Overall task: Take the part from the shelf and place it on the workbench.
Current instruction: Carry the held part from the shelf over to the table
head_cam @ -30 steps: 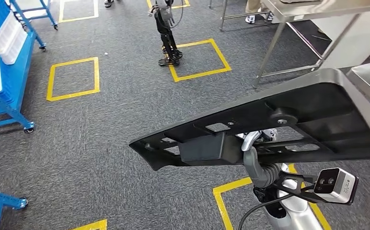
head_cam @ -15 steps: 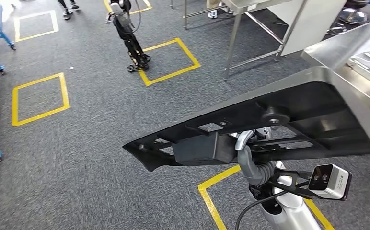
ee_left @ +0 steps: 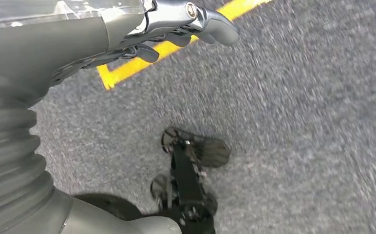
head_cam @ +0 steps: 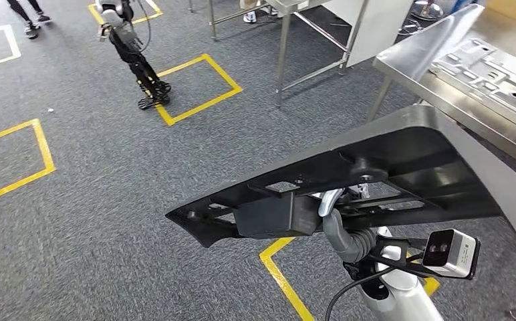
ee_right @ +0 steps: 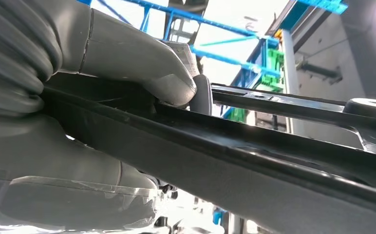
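Part (head_cam: pixel 389 167) gripped by right robot hand (head_cam: pixel 339 221), steel workbench (head_cam: pixel 456 87) just beyond

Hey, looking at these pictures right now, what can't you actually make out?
- Right hand: in the head view the black part covers its fingers, so the full grip is hidden.
- Workbench: cut off by the head view's right edge.
- Grey parts lying on it: details too small.
- Left hand: cropped by the wrist view's edge.

The long black moulded plastic part (head_cam: pixel 375 174) sits up front over the grey carpet floor (head_cam: pixel 95 200), right hand (head_cam: pixel 339 221) underneath it. Behind-right stands the shiny steel workbench (head_cam: pixel 442 83); far left-behind, a small black legged robot (head_cam: pixel 132 47).
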`<act>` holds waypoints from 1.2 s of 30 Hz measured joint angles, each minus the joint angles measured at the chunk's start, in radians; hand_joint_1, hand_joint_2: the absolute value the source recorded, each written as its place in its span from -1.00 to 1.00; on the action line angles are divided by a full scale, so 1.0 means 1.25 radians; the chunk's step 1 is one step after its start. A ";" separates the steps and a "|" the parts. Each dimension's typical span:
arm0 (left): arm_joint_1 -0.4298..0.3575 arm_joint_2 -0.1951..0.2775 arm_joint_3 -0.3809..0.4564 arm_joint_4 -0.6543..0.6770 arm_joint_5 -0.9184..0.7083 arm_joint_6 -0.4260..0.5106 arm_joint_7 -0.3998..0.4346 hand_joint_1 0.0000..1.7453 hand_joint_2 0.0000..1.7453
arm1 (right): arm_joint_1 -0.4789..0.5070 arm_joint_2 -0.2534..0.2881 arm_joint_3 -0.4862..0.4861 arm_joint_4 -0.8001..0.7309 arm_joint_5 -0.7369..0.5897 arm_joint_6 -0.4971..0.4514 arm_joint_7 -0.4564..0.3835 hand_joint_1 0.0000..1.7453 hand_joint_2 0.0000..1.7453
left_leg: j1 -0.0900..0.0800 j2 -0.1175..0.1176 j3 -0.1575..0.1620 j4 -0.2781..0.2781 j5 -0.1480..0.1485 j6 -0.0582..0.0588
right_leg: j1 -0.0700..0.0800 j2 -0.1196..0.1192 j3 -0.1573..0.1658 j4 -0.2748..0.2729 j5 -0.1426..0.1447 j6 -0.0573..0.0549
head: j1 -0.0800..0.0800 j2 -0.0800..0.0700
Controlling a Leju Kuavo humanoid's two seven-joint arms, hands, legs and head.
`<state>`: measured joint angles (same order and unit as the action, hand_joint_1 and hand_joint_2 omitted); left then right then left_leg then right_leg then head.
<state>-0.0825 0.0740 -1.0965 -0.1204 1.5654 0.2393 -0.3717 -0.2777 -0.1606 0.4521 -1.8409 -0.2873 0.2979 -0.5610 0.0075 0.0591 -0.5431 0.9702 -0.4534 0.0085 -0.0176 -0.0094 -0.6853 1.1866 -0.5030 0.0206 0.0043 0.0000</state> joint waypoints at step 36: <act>-0.002 -0.011 -0.001 0.000 -0.008 -0.018 0.003 -1.00 1.00 | -0.078 0.017 0.027 0.083 -0.042 -0.079 0.018 1.00 1.00 | -0.006 0.031 -0.003 0.019 -0.016 -0.018 | 0.010 -0.039 0.070 -0.138 0.041 -0.013 | 0.003 0.000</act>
<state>-0.0845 0.0600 -1.0983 -0.1205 1.5556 0.2167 -0.3678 -0.3757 -0.1390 0.4852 -1.7370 -0.3403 0.1996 -0.5379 0.0006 0.0981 -0.5465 0.9938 -0.4733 -0.0146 -0.0052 -0.0577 -0.5980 1.0140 -0.4516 0.0044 0.0076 0.0000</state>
